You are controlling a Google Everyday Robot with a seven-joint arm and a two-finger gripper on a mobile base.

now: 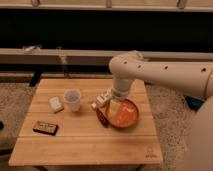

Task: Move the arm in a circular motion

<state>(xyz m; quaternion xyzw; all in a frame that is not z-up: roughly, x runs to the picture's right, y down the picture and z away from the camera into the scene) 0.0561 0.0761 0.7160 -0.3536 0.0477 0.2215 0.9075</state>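
Pointing down over the round orange bowl [125,114], the pale yellowish gripper [115,107] grabs nothing (its job is only circling). Above the bowl bends the big cream-white arm [150,72].

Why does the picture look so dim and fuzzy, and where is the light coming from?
Camera view: warm, low light. The background behind the wooden table is nearly black, while the cream arm catches the most light. Everything is soft, with edges smeared. The gripper hangs over the orange bowl, its pale tip blending into the bowl's glow. Soft shadows fall beside the clear cup.
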